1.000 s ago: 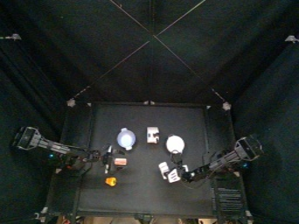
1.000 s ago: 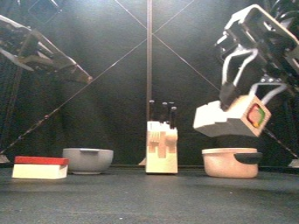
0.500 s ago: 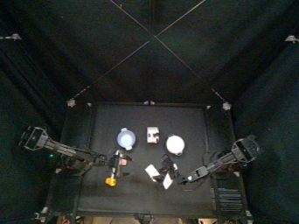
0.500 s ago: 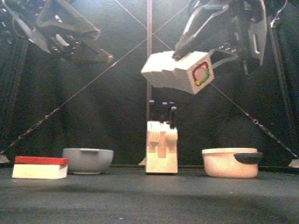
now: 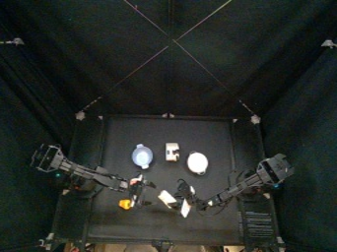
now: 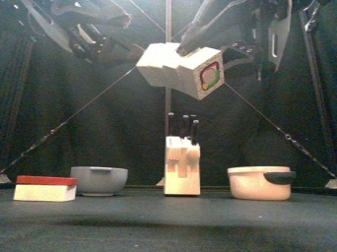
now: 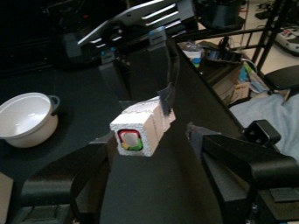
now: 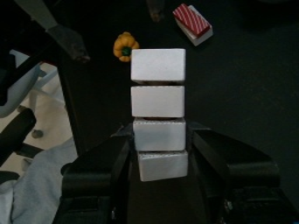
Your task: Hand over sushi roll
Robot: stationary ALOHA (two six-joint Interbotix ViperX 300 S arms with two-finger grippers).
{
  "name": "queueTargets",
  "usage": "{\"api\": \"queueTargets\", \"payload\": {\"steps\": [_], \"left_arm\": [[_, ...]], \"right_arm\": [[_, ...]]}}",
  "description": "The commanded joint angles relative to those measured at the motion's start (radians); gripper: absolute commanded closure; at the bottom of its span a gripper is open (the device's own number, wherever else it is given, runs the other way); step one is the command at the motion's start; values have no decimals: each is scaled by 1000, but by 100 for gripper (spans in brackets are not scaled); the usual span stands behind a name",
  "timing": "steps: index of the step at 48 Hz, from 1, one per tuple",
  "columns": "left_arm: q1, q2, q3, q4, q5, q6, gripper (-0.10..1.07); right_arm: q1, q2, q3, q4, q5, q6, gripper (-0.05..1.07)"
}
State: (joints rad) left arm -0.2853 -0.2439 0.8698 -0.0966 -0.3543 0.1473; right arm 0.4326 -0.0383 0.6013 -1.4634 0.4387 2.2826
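Observation:
The sushi roll point(image 6: 184, 69), a whitish segmented block with a red and green end, hangs high above the table. My right gripper point(image 6: 218, 41) is shut on it from the right. In the right wrist view the sushi roll point(image 8: 159, 96) sticks out forward from between the jaws of the right gripper point(image 8: 162, 147). My left gripper point(image 7: 152, 175) stands wide open, and the sushi roll point(image 7: 138, 131) hangs just ahead of its jaws, apart from them. From above, the sushi roll point(image 5: 168, 198) is over the table's front middle, with the left gripper point(image 5: 136, 184) beside it.
On the table stand a grey bowl point(image 6: 99, 180), a white knife block point(image 6: 180, 165) and a white pot point(image 6: 259, 183). A red-topped box point(image 6: 45, 188) lies at the front left. A small orange piece point(image 5: 126, 204) lies near the front edge.
The right gripper has lifted the sushi roll and carried it left, toward the table's middle. The left arm has swung inward to meet it, jaws still open.

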Motion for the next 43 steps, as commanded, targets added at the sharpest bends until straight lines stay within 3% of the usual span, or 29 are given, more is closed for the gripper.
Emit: {"api": "queueTargets", "payload": {"steps": [1,15,31,43], "left_arm": [[6,17,-35,61,-12,-55,0],[81,91,-57,181,-69,-209,0],[120,118,-57,204,-86,-244,0],[110,123,-66,262,-86,-255,0]], "right_arm": [[-5,-17,-29,-11,-3,-2,36],[-3,-6,-35,-29,-23,-2,36],[-3,3,-40,-29,-51,-2,36],[-6,3,-41,-34,-52,-2,36]]}}
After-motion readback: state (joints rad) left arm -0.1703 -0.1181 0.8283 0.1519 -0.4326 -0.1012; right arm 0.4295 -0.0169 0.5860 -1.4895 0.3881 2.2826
